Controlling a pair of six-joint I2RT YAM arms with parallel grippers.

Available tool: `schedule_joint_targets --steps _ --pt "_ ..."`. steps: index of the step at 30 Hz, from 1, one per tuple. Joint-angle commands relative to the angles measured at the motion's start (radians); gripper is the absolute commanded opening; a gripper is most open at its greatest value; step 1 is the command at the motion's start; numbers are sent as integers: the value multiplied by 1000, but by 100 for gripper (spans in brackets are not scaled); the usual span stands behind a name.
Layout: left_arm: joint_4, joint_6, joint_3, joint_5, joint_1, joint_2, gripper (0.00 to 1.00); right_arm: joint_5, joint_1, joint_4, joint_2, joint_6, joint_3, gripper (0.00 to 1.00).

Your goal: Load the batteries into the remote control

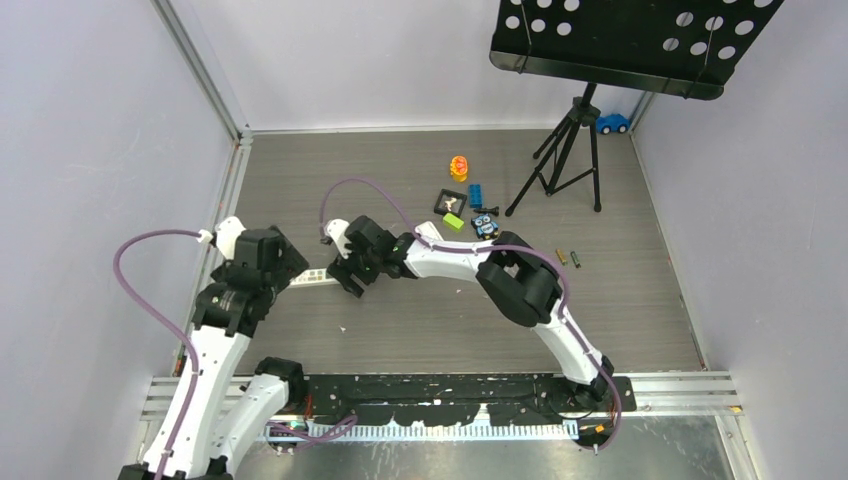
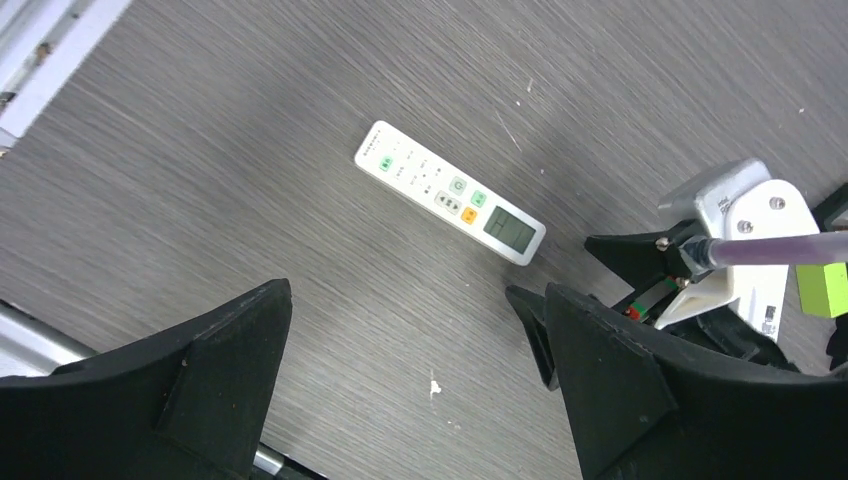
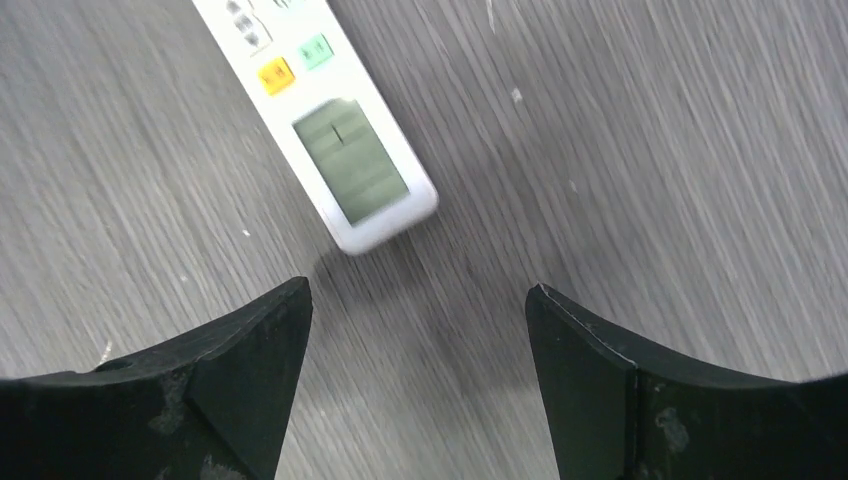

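The remote control (image 1: pixel 315 277) lay face up on the grey tabletop (image 1: pixel 640 300), toward 9 o'clock from its middle, with the buttons and pale display showing. It was flat on the surface and nothing gripped it.

The left pincer (image 2: pixel 412 300) hovered above it with its black fingers spread wide and nothing between them. In the left wrist view the remote sat at 12 o'clock from that gap, lying aslant with its display end toward 4 o'clock.

The right pincer (image 3: pixel 418 290) was also wide open and held nothing. In its own view the display end of the remote lay just beyond the gap, at about 11 o'clock, and clear of both fingers. The rest of the remote ran out of frame toward 11 o'clock, showing one orange and one green button.

From above, the two pincers flanked the remote, the left at its 9 o'clock end and the right at its 3 o'clock end.

Two batteries (image 1: pixel 563 256) lay side by side on the tabletop, well apart from the remote at 3 o'clock, beyond the right arm's elbow. A cluster of small toys (image 1: pixel 459 167) sat toward 1 o'clock, near the feet of a black tripod stand (image 1: pixel 575 150).
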Motion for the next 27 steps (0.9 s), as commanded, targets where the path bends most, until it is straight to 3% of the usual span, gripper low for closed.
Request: schedule_joint_targets --steps 1,9,15,19,21,24,27 --pt "-91 -1 50 -87 7 -52 100 -159 -14 55 45 -89 92 83" --pt "-145 2 76 -103 7 -114 100 -198 -8 68 149 -156 168 81" --pt "-158 17 94 -100 7 -143 100 -118 31 37 220 -246 235 76" --pt "-157 15 101 -99 8 -158 100 50 59 76 232 -206 255 58" --pt "-151 10 101 -100 8 -171 100 108 59 80 217 -154 257 39" --pt "-134 11 97 -98 8 -187 100 115 56 120 157 -78 204 19" --pt "-105 18 84 -88 7 -200 100 140 45 160 70 26 138 14"
